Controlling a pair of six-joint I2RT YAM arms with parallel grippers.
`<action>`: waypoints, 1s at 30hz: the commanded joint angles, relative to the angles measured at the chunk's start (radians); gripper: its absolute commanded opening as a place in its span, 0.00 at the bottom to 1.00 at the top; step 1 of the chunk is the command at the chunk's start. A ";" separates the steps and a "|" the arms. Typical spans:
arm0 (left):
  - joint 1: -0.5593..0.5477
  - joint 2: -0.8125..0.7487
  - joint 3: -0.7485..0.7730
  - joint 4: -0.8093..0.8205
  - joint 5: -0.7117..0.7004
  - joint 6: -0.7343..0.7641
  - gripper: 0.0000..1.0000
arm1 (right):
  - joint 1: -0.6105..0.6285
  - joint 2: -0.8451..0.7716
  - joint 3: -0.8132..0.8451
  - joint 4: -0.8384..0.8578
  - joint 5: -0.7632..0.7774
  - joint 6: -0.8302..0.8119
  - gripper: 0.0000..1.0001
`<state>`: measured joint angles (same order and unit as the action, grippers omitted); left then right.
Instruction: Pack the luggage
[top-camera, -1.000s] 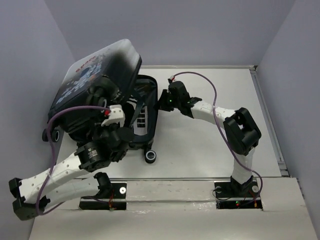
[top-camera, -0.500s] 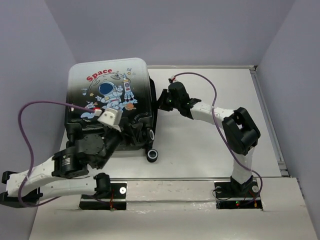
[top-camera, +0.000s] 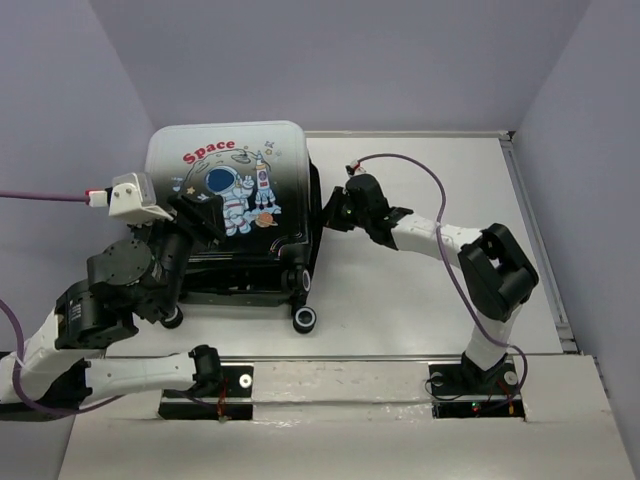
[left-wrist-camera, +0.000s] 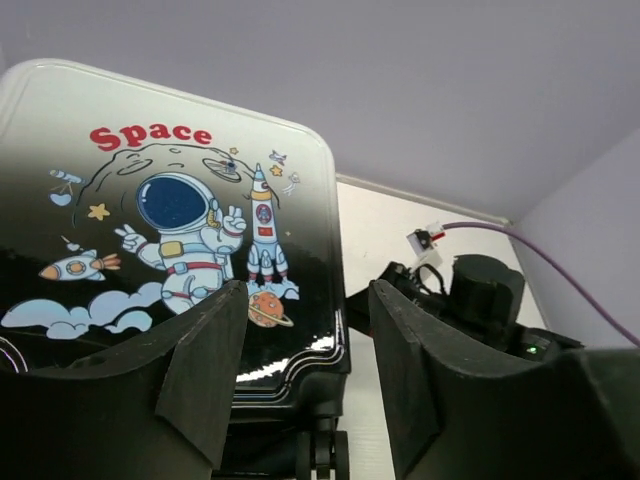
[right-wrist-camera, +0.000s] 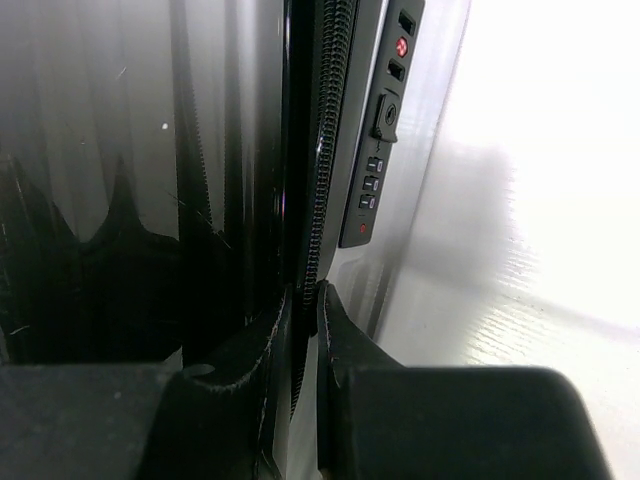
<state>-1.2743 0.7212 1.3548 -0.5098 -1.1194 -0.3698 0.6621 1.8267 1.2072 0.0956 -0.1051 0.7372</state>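
1. The suitcase (top-camera: 225, 190) lay flat on the bench (top-camera: 430, 290), left of centre, lid down and astronaut print facing up.
2. The left claw (left-wrist-camera: 307, 300) hovered over the lid's near edge, jaws apart, gripping nothing.
3. The right claw (right-wrist-camera: 305, 290) had its jaws together at the zip (right-wrist-camera: 322, 140) on the case's right side, near the lock (right-wrist-camera: 378, 150). Whether it pinched a zip pull could not be told.
4. The step in hand looked like fastening. The next move probably called for running the zip along the seam with the lid pressed down.

Your left arm (top-camera: 110, 290) hides the near-left corner of the luggage (top-camera: 230, 170) from above. Whether your right gripper (right-wrist-camera: 303, 292) pinches anything at the zip (right-wrist-camera: 322, 150) is unclear.
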 joint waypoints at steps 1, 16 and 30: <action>0.125 0.095 0.014 -0.076 0.129 -0.049 0.65 | -0.053 -0.056 -0.044 -0.016 -0.042 -0.061 0.07; 1.088 0.373 -0.023 0.203 1.032 -0.033 0.62 | -0.409 -0.213 -0.078 -0.244 -0.197 -0.358 0.52; 1.522 0.218 -0.558 0.442 1.032 -0.181 0.56 | -0.452 -0.386 -0.170 -0.272 -0.022 -0.320 0.07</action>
<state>0.1986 0.9707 0.8871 -0.1787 -0.0673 -0.4969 0.2146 1.4055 1.0576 -0.1719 -0.1883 0.4225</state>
